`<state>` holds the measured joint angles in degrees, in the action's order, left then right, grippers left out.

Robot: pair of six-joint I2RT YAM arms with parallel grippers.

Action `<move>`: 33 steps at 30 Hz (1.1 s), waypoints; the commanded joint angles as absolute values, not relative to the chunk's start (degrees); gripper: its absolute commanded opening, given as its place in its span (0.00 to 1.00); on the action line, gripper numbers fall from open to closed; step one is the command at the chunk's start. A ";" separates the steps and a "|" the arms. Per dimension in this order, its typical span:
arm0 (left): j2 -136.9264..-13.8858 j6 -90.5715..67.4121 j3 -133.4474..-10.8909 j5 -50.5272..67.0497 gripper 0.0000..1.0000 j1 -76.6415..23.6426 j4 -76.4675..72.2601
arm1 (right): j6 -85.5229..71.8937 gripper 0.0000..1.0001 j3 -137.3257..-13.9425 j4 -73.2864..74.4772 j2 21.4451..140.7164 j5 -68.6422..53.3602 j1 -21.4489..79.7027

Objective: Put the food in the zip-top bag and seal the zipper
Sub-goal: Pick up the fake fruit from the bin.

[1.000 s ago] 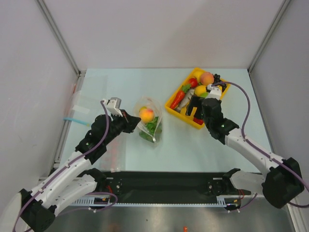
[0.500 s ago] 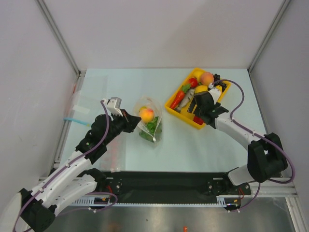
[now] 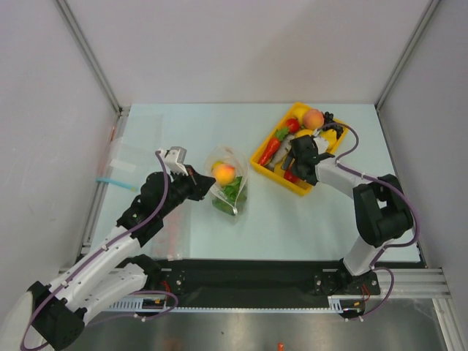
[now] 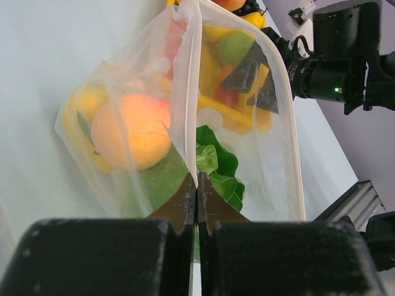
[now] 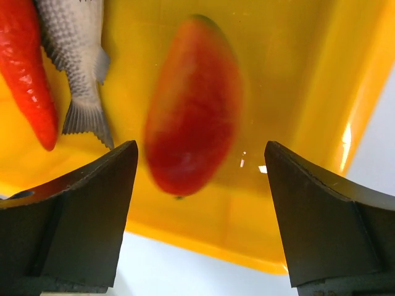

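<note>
Yellow tray (image 3: 270, 173), flat blue-strip bag (image 3: 124, 155)

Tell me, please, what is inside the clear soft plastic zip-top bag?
An orange-pink round peach, green leafy lettuce and a yellow fruit show; whatever lies beneath them is covered.

seen from above, light was bright, even and diffuse, with only faint soft shadows under the arms on the pale table (image 3: 183, 124); that view was sharp edge to edge.

in the left wrist view the upper left washed out to near white. the left gripper (image 4: 197, 194) was a dark, unfocused mass along the bottom. the zip-top bag (image 4: 259, 142) looked hazy, and the peach (image 4: 133, 132) glowed through its film.

in the right wrist view the mango (image 5: 191, 105) at centre was smeared and soft, while the fish (image 5: 71, 55) at upper left showed crisp scales. small white glare spots sat on the yellow tray (image 5: 321, 92) at right. the right gripper (image 5: 200, 151) framed the bottom corners in near-black shade.
</note>
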<state>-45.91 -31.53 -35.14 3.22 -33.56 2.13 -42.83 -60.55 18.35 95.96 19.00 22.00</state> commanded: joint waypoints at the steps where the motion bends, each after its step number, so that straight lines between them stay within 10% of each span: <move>1: -45.88 -31.99 -35.51 3.43 0.00 -33.13 0.26 | -44.82 0.87 -64.07 21.61 97.47 20.29 21.88; 15: -46.14 -31.82 -35.51 2.90 0.01 -33.13 0.18 | -46.50 0.77 -65.30 21.36 101.42 21.18 21.71; 25: -46.76 -31.73 -35.95 3.95 0.00 -33.13 0.35 | -38.60 0.33 -64.34 18.02 94.23 25.57 25.65; 33: -46.58 -31.73 -35.95 4.22 0.00 -33.13 0.18 | -24.27 0.36 -58.19 8.89 78.69 27.17 35.23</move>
<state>-46.92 -31.51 -35.14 3.27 -33.56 1.83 -32.16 -60.23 15.16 84.62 25.67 32.69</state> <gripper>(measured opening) 0.009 0.610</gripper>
